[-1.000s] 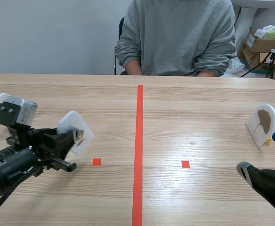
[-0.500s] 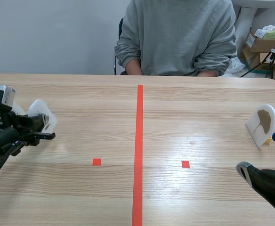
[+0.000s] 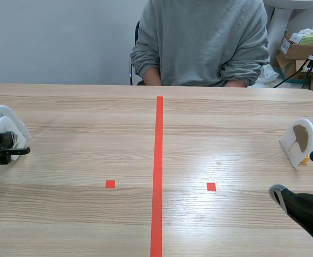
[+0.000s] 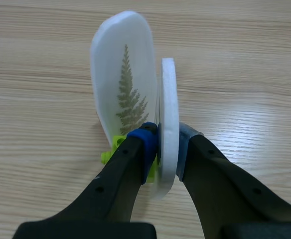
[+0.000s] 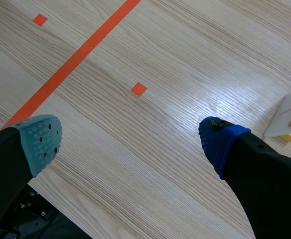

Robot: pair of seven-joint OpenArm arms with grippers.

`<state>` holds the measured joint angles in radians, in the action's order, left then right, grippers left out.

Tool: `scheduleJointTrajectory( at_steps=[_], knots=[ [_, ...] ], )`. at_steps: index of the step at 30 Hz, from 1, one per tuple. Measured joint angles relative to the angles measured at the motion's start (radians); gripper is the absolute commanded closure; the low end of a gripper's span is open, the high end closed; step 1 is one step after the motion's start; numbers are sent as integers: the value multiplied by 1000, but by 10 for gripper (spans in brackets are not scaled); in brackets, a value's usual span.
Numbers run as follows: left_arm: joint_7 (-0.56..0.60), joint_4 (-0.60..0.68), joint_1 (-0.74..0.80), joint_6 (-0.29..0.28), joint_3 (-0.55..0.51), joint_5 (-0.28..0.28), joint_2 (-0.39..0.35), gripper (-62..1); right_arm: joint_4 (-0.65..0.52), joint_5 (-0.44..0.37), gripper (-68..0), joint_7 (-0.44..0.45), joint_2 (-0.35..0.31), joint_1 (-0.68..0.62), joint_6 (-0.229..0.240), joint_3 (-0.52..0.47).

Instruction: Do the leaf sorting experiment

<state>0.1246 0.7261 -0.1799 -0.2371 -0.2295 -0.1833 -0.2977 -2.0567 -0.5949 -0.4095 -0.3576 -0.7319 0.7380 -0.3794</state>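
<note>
My left gripper (image 4: 165, 144) is shut on the lower edge of a white leaf card (image 4: 168, 99), which I see edge-on, so its leaf is hidden. Right beside it stands a second white card with a green fern leaf (image 4: 128, 94) on a yellow-green base (image 4: 111, 149). In the scene view both cards are at the table's far left: the held card (image 3: 12, 134) in my left gripper (image 3: 14, 150) and the fern card (image 3: 0, 113) just behind it. A white card with a brown leaf (image 3: 297, 140) stands at the far right. My right gripper (image 3: 298, 174) is open, fairly high, near it (image 5: 130, 134).
A red tape line (image 3: 158, 171) runs down the table's middle, with a small red square (image 3: 110, 183) on the left and another (image 3: 211, 186) on the right. A person in a grey sweater (image 3: 199, 37) sits across the table. Boxes (image 3: 301, 48) stand beyond the right corner.
My left arm has carried the white card from near the left red square to the table's far left, next to the fern card. The right arm has not moved.
</note>
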Motion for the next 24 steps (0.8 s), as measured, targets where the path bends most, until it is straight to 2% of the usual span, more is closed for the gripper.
scheduleJointTrajectory(
  at_steps=[5, 22, 24],
  knots=[
    [1, -13, 0, 1, 0, 26, 2, -44, 0, 0, -564, 0, 0, 0, 0, 0],
    [-16, -14, 5, 1, 0, 45, 4, -45, 0, 0, -564, 0, 0, 0, 0, 0],
    [-16, -14, 6, 1, 0, 45, 4, -73, 0, 0, -564, 0, 0, 0, 0, 0]
  ],
)
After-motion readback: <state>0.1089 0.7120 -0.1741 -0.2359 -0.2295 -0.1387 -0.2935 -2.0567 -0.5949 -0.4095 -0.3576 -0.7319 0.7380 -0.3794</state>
